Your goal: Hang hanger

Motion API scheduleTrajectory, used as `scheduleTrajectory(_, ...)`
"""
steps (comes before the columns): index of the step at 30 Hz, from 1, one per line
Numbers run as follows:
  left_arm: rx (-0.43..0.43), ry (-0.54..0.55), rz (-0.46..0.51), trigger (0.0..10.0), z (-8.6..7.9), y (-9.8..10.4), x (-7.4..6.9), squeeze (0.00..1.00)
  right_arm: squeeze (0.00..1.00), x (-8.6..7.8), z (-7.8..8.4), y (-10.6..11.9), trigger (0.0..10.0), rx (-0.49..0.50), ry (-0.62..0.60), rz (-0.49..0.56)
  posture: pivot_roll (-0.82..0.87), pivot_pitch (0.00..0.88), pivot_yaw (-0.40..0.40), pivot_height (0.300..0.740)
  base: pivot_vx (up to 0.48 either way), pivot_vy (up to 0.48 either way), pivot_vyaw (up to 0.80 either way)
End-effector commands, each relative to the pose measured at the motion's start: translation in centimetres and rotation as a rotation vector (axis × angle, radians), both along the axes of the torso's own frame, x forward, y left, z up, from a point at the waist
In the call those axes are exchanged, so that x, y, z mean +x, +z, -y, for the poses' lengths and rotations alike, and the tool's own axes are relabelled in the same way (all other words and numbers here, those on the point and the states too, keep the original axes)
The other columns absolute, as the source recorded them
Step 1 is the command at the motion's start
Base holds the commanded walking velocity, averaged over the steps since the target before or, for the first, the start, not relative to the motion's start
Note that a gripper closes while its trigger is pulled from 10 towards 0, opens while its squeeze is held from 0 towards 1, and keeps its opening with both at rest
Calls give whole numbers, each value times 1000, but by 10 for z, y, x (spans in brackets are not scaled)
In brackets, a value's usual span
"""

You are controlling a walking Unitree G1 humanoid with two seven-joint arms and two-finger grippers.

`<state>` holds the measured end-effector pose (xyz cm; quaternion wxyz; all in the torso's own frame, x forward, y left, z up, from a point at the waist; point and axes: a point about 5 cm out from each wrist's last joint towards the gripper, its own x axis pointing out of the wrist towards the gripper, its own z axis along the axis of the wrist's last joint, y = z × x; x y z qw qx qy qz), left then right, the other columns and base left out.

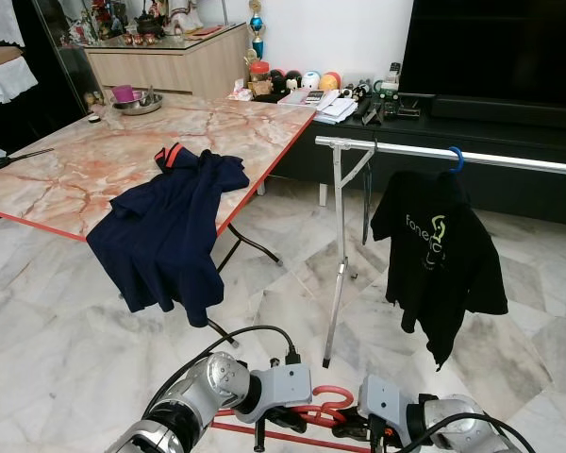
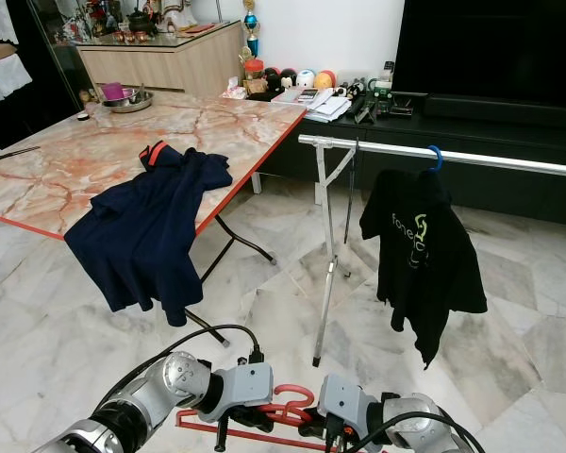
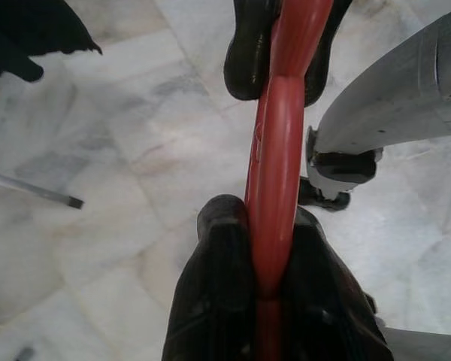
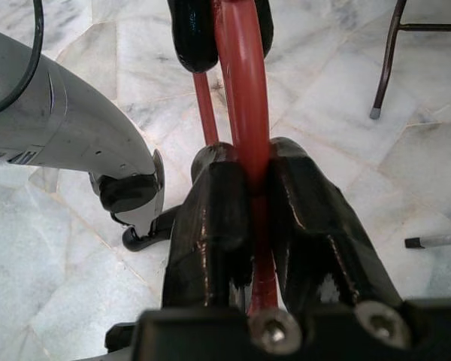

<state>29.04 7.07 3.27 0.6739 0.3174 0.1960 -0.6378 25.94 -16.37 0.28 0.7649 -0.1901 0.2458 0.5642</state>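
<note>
Between both grippers (image 1: 288,415) (image 1: 358,429), red hanger (image 1: 316,411) clamped.

The red plastic hanger (image 1: 307,415) runs off the lower frame edge, its full outline unverifiable. The silver clothes rail (image 1: 509,160) is cut off on the right. Small shelf items (image 1: 311,83) are indistinct.

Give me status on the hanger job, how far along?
Done: the red hanger is picked up, left claw and right claw both clamped on it, low over the floor. One black shirt already hangs on the rail. In hand: carrying it bare. Left: the navy shirt lies on the table; hooking onto the rail not yet done.
</note>
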Motion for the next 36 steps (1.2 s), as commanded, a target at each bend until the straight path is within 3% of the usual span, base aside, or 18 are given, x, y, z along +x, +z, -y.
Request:
scheduleTrajectory(1,-35,33,45,10000,-1,6,6,0,0,8,2,6,0,34,-60,18,-33,0,43,740,0,0,0)
scheduleTrajectory(3,-56,60,14,10000,-3,8,8,0,0,9,3,7,0,34,-61,18,-35,0,44,740,0,0,0)
scheduleTrajectory(4,-74,59,-18,10000,-4,9,8,1000,0,9,4,7,0,33,-59,18,-36,0,43,740,0,0,0)
scheduleTrajectory(15,-125,53,-147,10000,-25,14,7,1000,0,0,15,-1,0,-14,-79,-28,-33,5,42,740,0,0,0)
scheduleTrajectory(21,-138,69,-200,10000,-40,10,1,1000,0,-15,36,-14,0,-68,-162,-90,-34,13,45,740,0,0,0)
scheduleTrajectory(26,-156,156,-190,10000,-49,7,2,1000,0,-24,50,-23,0,-99,-303,-119,-31,21,48,740,0,0,0)
scheduleTrajectory(28,-169,268,-153,10000,-54,2,4,1000,0,-29,57,-32,0,-138,-437,-123,-30,25,50,740,0,0,0)
scheduleTrajectory(29,-183,394,-150,10000,-61,-7,2,1000,0,-34,64,-39,0,-147,-610,-127,-31,28,53,740,0,0,0)
scheduleTrajectory(30,-183,394,-150,10000,-61,-7,2,1000,0,-34,64,-39,0,-147,-610,-127,-31,28,53,740,0,0,0)
scheduleTrajectory(31,-167,475,-145,10000,-66,-16,-1,878,0,-36,68,-43,0,-133,-754,-135,-31,32,55,740,0,0,0)
scheduleTrajectory(32,-147,521,-149,10000,-69,-20,-3,0,0,-38,70,-46,0,-110,-856,-147,-31,32,55,740,0,0,0)
scheduleTrajectory(33,-127,566,-160,10000,-72,-26,-6,0,0,-40,72,-48,0,-95,-920,-157,-26,34,57,740,0,0,0)
scheduleTrajectory(34,-64,692,-198,10000,-82,-46,-20,0,0,-49,77,-55,0,-52,-1121,-182,-26,37,56,740,0,0,0)
scheduleTrajectory(36,6,799,-221,10000,-92,-63,-35,0,0,-59,82,-61,0,-35,-1294,-206,-27,39,57,740,0,0,0)
